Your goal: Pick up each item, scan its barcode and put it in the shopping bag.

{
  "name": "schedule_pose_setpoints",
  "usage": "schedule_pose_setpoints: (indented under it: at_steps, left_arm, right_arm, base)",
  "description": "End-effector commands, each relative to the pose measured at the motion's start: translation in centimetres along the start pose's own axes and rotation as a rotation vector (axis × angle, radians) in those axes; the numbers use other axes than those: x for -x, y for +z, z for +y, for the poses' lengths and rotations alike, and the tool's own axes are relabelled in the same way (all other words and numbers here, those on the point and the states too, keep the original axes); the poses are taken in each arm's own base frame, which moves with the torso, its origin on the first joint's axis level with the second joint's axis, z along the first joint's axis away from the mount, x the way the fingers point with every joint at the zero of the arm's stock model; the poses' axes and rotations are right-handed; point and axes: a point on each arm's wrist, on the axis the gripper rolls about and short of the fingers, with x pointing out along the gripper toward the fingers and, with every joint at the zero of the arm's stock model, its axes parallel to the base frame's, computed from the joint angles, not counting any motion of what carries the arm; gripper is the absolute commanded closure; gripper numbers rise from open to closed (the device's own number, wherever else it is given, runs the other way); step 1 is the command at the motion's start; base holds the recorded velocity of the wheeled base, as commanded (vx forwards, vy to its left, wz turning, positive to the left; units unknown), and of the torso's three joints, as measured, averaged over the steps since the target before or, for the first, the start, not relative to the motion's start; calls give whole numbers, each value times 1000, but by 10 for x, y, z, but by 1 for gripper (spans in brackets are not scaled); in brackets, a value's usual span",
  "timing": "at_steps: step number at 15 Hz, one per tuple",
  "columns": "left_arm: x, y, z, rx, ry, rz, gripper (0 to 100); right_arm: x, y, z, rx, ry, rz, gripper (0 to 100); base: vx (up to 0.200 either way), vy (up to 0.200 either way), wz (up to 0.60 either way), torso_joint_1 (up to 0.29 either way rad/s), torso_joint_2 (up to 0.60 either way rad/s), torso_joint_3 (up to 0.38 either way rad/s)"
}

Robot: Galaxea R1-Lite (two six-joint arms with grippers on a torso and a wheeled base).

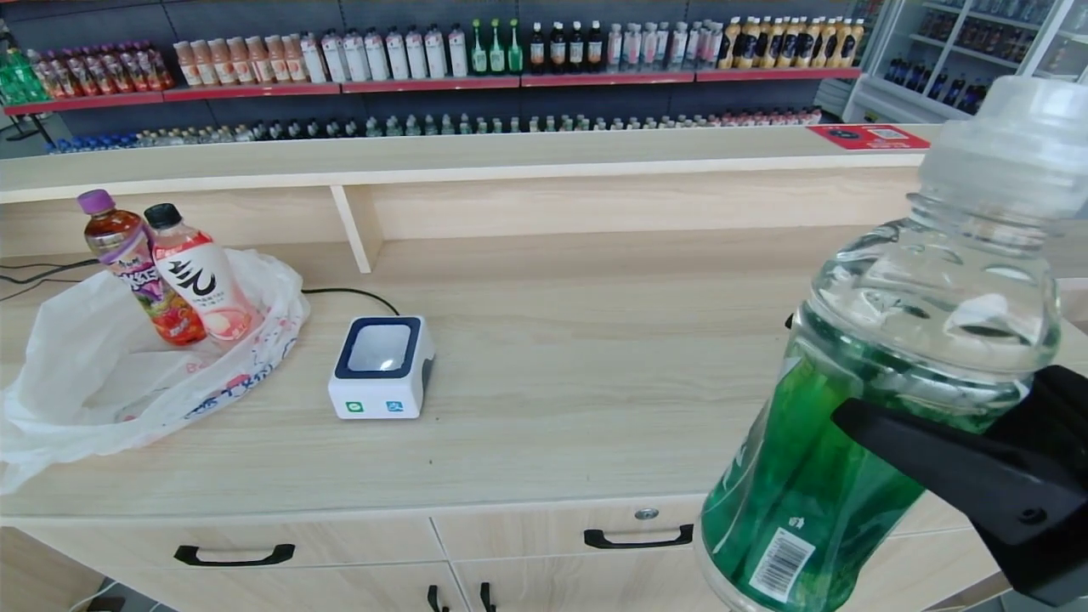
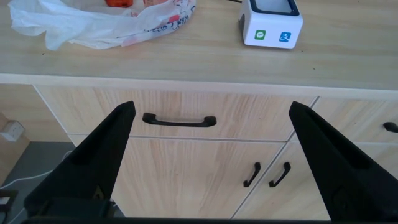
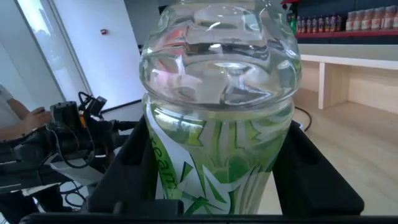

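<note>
Far left on the pale wooden worktop (image 1: 595, 382), a crumpled white plastic shopping bag (image 1: 76, 382) holding a purple-capped bottle of reddish drink (image 1: 136, 263) and a black-capped pink bottle (image 1: 200, 285), propped at a lean. Below the worktop edge, facing the drawer fronts, left hand (image 2: 210, 124) spread wide and empty. Just beside the bag, a small white box scanner (image 1: 381, 365) with dark-framed window facing up. At right, raised well off the worktop, right hand (image 3: 221, 155) clamped around a large clear plastic bottle (image 1: 884, 408). Probably best next: carry across to the scanner, rolling the wrist to bring the white barcode patch (image 1: 780, 565) squarely over the window, with firm grip on the smooth wall and a steady pause. Green label, pale cap, ribbed clear shoulder, tilted; barcode low on the label.
</note>
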Motion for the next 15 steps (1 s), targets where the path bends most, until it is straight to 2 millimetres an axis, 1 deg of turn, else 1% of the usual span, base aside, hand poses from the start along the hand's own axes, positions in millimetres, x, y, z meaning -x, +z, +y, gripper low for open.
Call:
schedule_pose_setpoints:
  at_steps: [1, 3, 4, 5, 6, 8, 10, 12, 14, 15]
  left_arm:
    - [0, 0, 0, 0, 2, 1, 0]
    - [0, 0, 0, 0, 2, 1, 0]
    - [0, 0, 0, 0, 0, 1, 0]
    - [0, 0, 0, 0, 0, 1, 0]
    - [0, 0, 0, 0, 2, 0, 0]
    - [0, 0, 0, 0, 2, 0, 0]
    - [0, 0, 0, 0, 2, 1, 0]
    - [0, 0, 0, 0, 2, 1, 0]
    - [0, 0, 0, 0, 0, 0, 0]
    - [0, 0, 0, 0, 0, 1, 0]
  right_arm:
    - [-14, -3, -13, -7, 27, 8, 100]
    - [-31, -3, -27, 2, 103, 13, 100]
    - [-37, -1, -33, 14, 113, 6, 100]
    - [-49, 7, -47, 33, 109, -27, 100]
    - [-57, 15, -52, 23, 123, -53, 100]
    - [-70, 23, -61, 25, 137, -91, 100]
    - [-75, 30, -67, 31, 147, -109, 100]
    - [-78, 31, -70, -4, 178, -82, 100]
    - [-72, 41, -71, 18, 170, -83, 100]
    - [-69, 49, -68, 13, 182, -73, 100]
  base:
    - [0, 0, 0, 0, 0, 0]
    - [0, 0, 0, 0, 0, 0]
    - [0, 0, 0, 0, 0, 0]
    - [0, 0, 0, 0, 0, 0]
    - [0, 0, 0, 0, 0, 0]
    - [0, 0, 0, 0, 0, 0]
    - [0, 0, 0, 0, 0, 0]
    - [0, 0, 0, 0, 0, 0]
    - [0, 0, 0, 0, 0, 0]
    - [0, 0, 0, 0, 0, 0]
